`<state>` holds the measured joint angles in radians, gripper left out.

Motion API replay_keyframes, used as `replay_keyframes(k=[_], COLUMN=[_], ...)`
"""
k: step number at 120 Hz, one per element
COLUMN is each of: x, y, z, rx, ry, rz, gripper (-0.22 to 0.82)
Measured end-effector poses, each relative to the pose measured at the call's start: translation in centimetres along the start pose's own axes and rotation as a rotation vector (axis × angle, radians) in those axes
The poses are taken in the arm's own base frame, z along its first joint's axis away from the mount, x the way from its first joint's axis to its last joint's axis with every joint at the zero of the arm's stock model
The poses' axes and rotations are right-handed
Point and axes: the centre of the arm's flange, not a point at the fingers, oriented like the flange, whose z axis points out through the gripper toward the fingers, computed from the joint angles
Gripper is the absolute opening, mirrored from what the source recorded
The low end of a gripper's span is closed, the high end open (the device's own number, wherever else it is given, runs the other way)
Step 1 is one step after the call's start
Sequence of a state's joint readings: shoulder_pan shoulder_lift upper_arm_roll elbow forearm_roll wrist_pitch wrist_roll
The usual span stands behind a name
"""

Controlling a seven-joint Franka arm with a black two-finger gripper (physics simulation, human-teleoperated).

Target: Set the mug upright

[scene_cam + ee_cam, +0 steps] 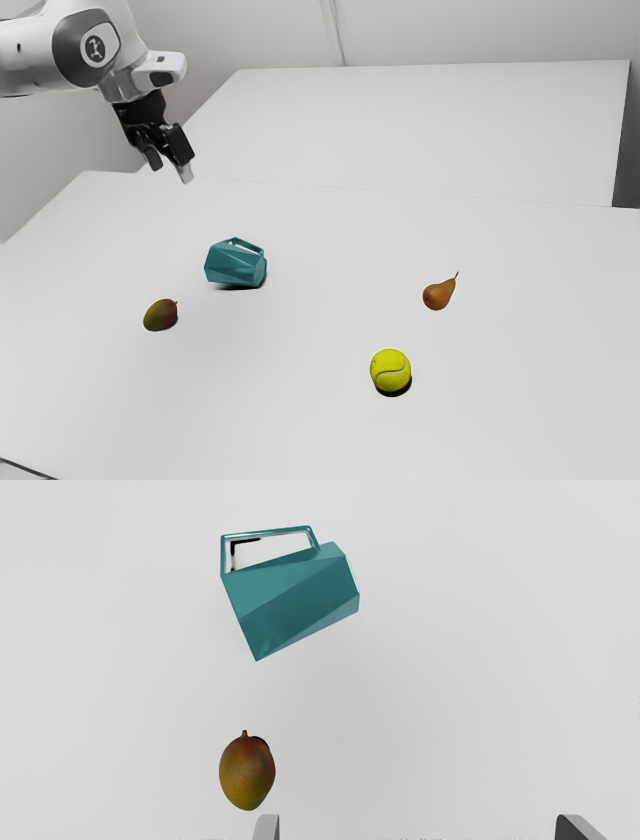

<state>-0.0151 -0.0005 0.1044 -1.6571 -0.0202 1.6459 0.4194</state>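
High above the table, toward the exterior view's upper left, the gripper [170, 170] hangs with nothing in it. Its two fingertips stand wide apart in the wrist view, so the gripper [417, 827] is open. A teal faceted mug [235, 264] lies on its side on the table, below the gripper and apart from it, its handle on the upper side in the exterior view. In the wrist view the mug [300, 590] shows its side wall and angular handle; the inside of its cup is hidden.
A mango [160, 315] [247, 772] lies close to the mug on the white table [270, 400]. Farther toward the exterior view's right are a brown pear [437, 295] and a yellow tennis ball [390, 370]. A second white surface [420, 130] stands behind the table.
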Motion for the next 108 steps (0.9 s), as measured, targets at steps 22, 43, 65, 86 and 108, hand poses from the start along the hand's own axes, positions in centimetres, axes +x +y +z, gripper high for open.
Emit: replay_keyframes(k=[22, 43, 65, 86, 108], x=[1.2, 2.8, 2.8, 2.9, 2.5], y=[-0.2, -2.1, -6.7, -8.9, -11.9], z=[1.7, 5.3, 10.5, 13.9, 16.8], rx=[-0.025, -0.113, -0.301, -0.452, -0.552], ry=[-0.016, -0.028, -0.019, 0.014, 0.044], rz=[-0.031, -0.097, -0.213, -0.272, -0.312], gripper=[0.6, 0.6, 0.6, 0.6, 0.6])
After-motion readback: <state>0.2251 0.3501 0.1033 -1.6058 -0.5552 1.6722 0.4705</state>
